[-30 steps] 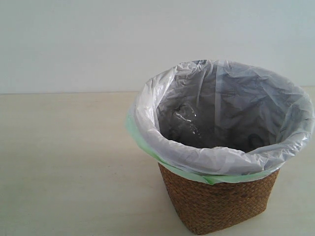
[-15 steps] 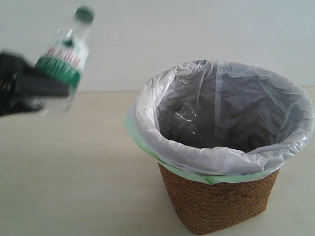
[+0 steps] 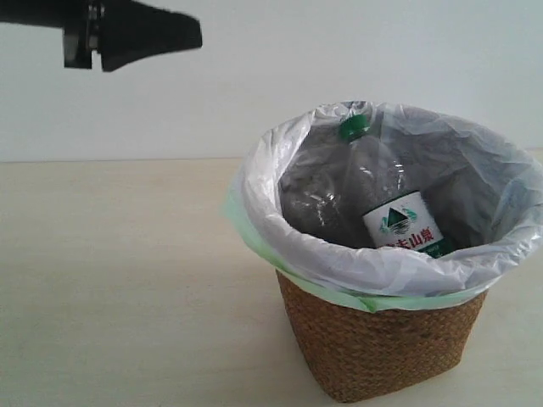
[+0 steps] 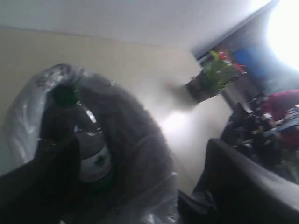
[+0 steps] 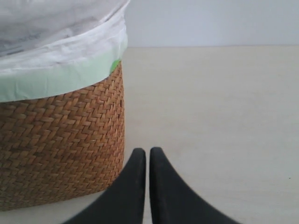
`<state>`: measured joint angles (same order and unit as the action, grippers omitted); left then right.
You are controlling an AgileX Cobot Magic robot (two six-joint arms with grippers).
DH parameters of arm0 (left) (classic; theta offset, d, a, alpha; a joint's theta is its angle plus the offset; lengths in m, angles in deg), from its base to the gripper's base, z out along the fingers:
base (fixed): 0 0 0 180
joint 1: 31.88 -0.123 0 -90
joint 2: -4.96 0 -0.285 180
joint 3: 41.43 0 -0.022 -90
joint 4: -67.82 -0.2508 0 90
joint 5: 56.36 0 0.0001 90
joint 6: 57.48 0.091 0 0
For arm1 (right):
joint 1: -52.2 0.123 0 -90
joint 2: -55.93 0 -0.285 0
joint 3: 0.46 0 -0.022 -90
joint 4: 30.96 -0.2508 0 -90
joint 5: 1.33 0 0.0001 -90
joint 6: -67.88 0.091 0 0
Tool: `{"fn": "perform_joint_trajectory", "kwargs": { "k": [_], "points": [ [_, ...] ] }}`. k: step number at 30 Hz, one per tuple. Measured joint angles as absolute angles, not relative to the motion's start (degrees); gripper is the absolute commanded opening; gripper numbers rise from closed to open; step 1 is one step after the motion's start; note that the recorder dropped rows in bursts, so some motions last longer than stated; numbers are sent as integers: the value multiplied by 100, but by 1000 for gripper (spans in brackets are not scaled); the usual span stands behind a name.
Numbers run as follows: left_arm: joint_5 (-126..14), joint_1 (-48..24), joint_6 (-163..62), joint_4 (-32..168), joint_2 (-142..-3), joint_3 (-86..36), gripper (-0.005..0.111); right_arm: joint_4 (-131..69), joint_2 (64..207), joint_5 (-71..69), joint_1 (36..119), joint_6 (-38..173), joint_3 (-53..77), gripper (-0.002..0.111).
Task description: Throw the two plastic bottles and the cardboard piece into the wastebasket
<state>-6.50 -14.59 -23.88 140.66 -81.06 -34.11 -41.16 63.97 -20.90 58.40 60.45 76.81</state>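
Observation:
The green-capped bottle (image 3: pixel 383 182) with its white-green label stands tilted inside the wastebasket (image 3: pixel 382 339), cap against the far side of the bag. My left gripper (image 3: pixel 191 34) hangs high up and to the left of the basket, open and empty. In the left wrist view the bottle (image 4: pixel 88 149) shows between the wide-apart fingers of my left gripper (image 4: pixel 142 154), down in the bag-lined wastebasket (image 4: pixel 28 107). My right gripper (image 5: pixel 147 151) is shut and empty, held above the table beside the wicker wall of the wastebasket (image 5: pixel 60 135). The black-capped bottle and the cardboard piece are out of view.
A glinting clear shape (image 3: pixel 318 203) lies lower in the bag; I cannot tell what it is. The pale wooden table (image 3: pixel 119 280) spreads left of the basket, with a plain white wall behind.
My left gripper came in from the left holding the green-capped bottle, rose and let it go. The bottle now lies in the basket, which held no such bottle a second ago.

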Motion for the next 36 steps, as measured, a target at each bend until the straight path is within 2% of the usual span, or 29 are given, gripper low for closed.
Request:
{"fn": "perform_joint_trajectory", "kwargs": {
  "k": [4,8,10,14,26,36],
  "points": [
    [-690,-1558,-2975,13031,-8116,-3411,66,-4116,6397,-2090,5840,6045,7681,0],
    [-561,-1709,-3205,12445,-8116,-3411,55,-4116,6397,-2090,5840,6045,7681,0],
    [-397,-1811,-3285,12114,-8065,-3411,42,-4116,6397,-2090,5840,6045,7681,0],
    [-74,-2059,-3556,11213,-7828,-3411,6,-4116,6397,-2090,5840,6045,7681,0],
    [-223,-2205,-4208,9866,-6033,-2853,4,-4116,6397,-2090,5840,6045,7681,0],
    [-1270,-2205,-4208,9618,-4778,-1005,4,-4116,6397,-2090,5840,6045,7681,0]
  ]
}}
